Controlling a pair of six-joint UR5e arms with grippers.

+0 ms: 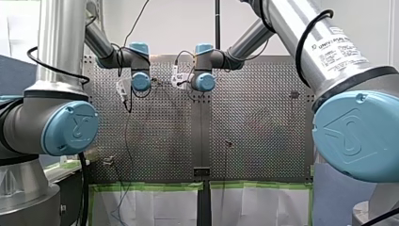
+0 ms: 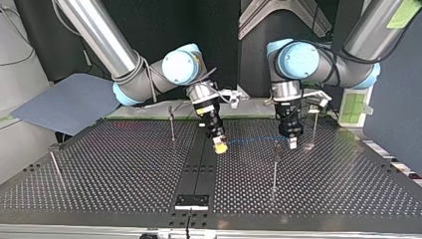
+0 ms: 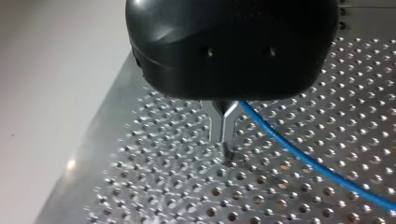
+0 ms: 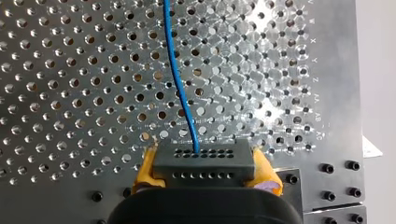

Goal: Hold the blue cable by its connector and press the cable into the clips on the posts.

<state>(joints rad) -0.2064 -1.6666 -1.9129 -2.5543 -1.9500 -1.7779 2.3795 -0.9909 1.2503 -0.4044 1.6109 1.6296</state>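
Ahead of my right claw (image 4: 204, 161), grasping the connector (image 4: 205, 169), runs the blue cable (image 4: 175, 74); left claw (image 3: 226, 140) clenched.

Thin blue cable (image 4: 180, 84) spans from dark block connector (image 4: 203, 161), in right gripper (image 2: 220, 147), to left gripper (image 2: 292, 144); slender metal post (image 2: 274, 167) before it.

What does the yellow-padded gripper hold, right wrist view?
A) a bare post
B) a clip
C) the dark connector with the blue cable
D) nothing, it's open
C: my right gripper's yellow pads press both sides of the dark connector, and the blue cable runs out of its face.
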